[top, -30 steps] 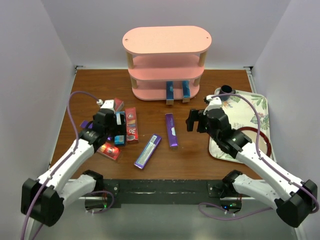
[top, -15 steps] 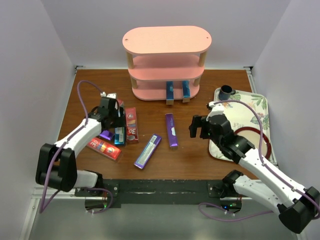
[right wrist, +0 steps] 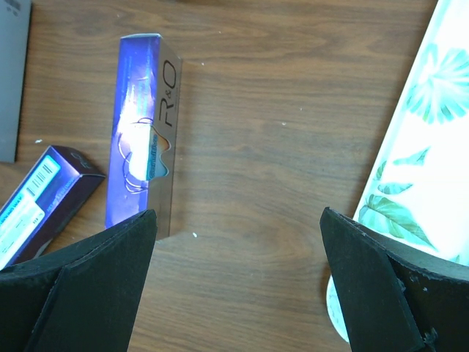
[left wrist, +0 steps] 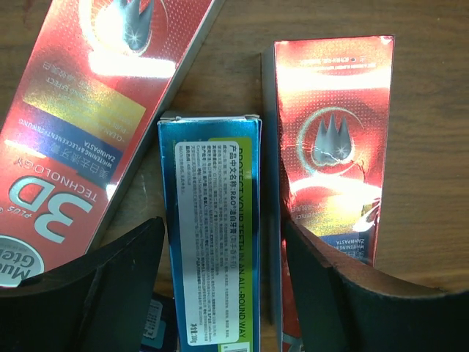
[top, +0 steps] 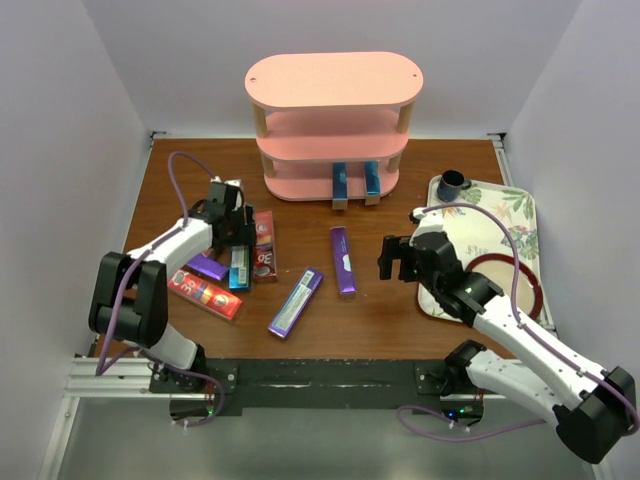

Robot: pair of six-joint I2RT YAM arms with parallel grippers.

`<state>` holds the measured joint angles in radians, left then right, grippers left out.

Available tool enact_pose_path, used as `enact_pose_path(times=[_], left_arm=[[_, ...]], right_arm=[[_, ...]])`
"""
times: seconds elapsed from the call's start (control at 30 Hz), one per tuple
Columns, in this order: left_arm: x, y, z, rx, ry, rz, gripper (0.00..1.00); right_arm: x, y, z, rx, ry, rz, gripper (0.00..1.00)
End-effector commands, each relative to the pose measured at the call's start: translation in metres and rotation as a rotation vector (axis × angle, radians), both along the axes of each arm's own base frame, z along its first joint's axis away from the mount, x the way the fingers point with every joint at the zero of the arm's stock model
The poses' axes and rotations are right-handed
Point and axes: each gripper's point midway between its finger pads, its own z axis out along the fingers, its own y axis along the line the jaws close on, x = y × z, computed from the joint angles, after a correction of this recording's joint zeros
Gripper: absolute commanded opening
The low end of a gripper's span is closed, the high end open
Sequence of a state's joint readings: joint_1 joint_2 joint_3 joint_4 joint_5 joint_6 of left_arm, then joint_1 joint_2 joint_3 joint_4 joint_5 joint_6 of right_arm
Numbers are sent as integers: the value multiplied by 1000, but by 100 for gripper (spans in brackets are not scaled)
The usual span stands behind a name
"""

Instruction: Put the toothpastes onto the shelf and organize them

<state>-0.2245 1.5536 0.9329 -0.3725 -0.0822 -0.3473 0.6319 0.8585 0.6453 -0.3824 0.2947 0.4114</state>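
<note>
- Toothpastes (top: 296,301): the blue carton (left wrist: 209,235) is cut off by the frame edge between the half-closed left gripper (left wrist: 223,224); I cannot tell if it is gripped.
- Shiny red, purple and blue cartons lie on the table (top: 400,200); two stand on the shelf (top: 333,80).
- Right gripper (right wrist: 238,213) gapes wide.

The brown wooden tabletop (top: 400,312) carries a pink three-tier shelf (top: 333,80) at the back and a floral tray (top: 505,205) on the right. Red cartons (top: 264,247), a blue carton (top: 240,268) and a purple carton (top: 207,266) lie clustered at the left, and two more purple cartons (top: 343,260) lie mid-table.
</note>
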Motion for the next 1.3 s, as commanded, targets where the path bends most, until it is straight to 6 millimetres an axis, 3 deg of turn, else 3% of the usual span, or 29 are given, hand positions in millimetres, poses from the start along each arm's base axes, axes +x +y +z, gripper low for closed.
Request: enact_pose_path(times=[0.0,0.17,0.4,0.47,0.6,0.8,1.13,1.27], left_arm=[[5,6,-1,14,-8,-6,72],[7,2,18,-26,-85,-11,76],[11,24,54,-30,-215,73,77],[11,25,51,-22,-207,72,77],[5,19,23,-33,-98,37,76],[6,16,7,-30,-50,22,76],[1,-3,-6,-43,2,-31,76],[3,0,6,-35,-41,-13,77]], right_arm=[[5,4,3,19,-22,5,98],[5,3,4,17,-24,5,98],[2,1,4,15,-22,5,99],[2,2,2,16,-18,5,98],[2,2,1,20,-15,2,98],[1,3,-1,26,-15,6,99],[1,3,-6,23,-8,8,98],[1,2,-7,17,-7,8,98]])
